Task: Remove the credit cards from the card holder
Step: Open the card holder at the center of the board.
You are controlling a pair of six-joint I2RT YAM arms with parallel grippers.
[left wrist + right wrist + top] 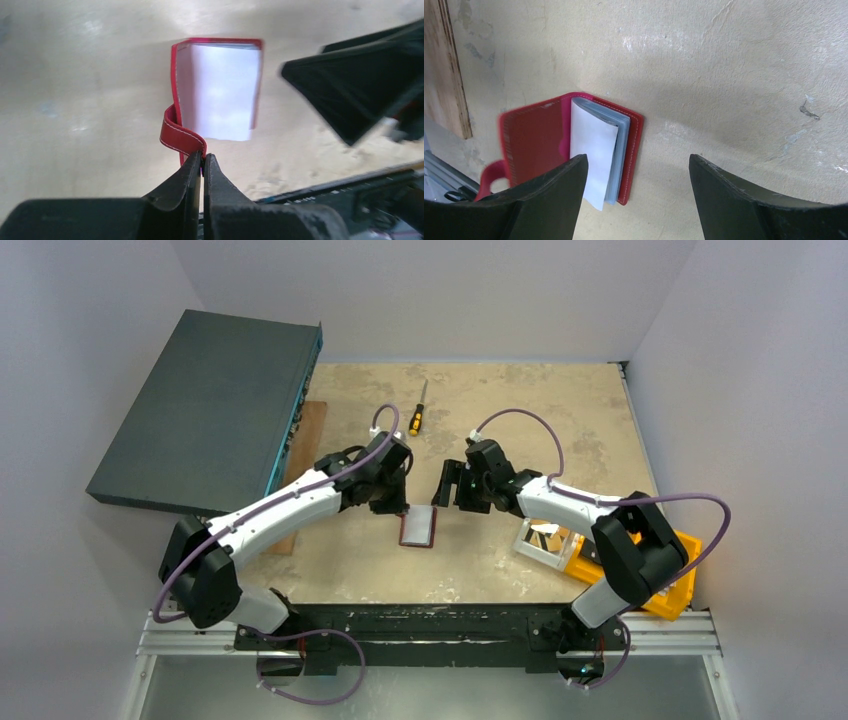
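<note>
Left claw (203,157): I see its black fingers pressed together, pinching the end of the curled red side tab (177,132).
Right claw (638,162): spread wide and holding nothing, its gap over the holder's far edge and bare table.
Card holder: the small dark red folding card holder (531,137) lies open on the mottled beige table (734,75), between the two claws.
Cards: one pale rectangular leaf lies over the bluish clear sleeves (620,150). Glare whitens it, so I cannot tell its colour or count any cards.
Hidden: in the right wrist view a finger covers the open cover's lower edge, and that cover is blurred.
Further out: a yellow-handled screwdriver (415,420) lies well apart.
</note>
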